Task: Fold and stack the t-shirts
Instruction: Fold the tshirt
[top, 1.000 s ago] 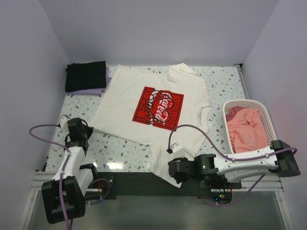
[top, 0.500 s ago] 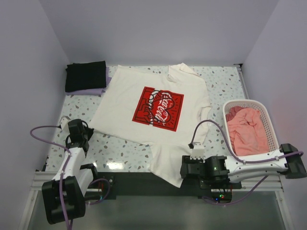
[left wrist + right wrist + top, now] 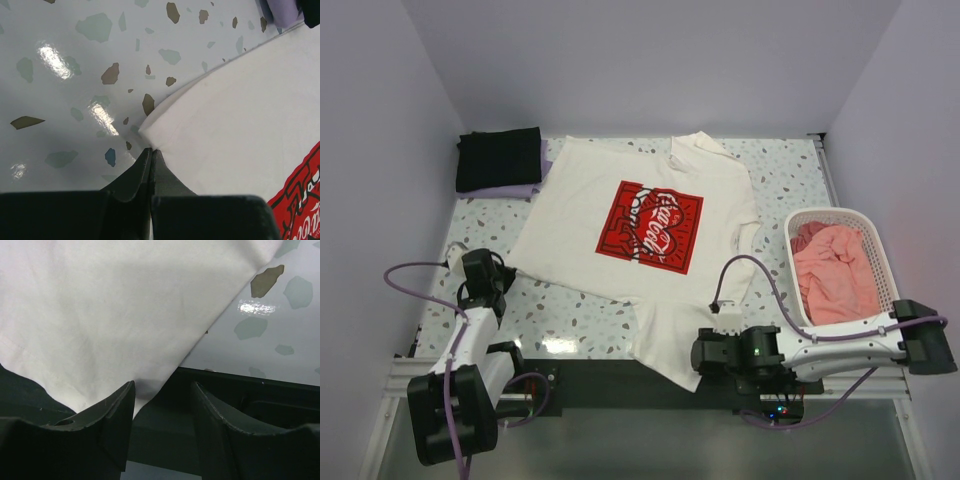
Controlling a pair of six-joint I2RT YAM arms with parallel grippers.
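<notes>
A cream-white t-shirt with a red square print lies spread flat across the table, its lower corner hanging over the front edge. My left gripper is shut, pinching the very tip of the shirt's left corner. My right gripper is open at the hanging lower corner; the cloth's edge rests against the left finger and nothing is gripped. A folded black t-shirt sits on a lavender one at the back left. A salmon-pink t-shirt fills the basket.
The white slatted basket stands at the right edge of the speckled table. The dark front rail runs under the hanging shirt corner. Walls close in the back and both sides.
My right gripper opened wider, pulled back right off the shirt's lower corner, then edged left again toward it. The left gripper and the shirt have not moved.
</notes>
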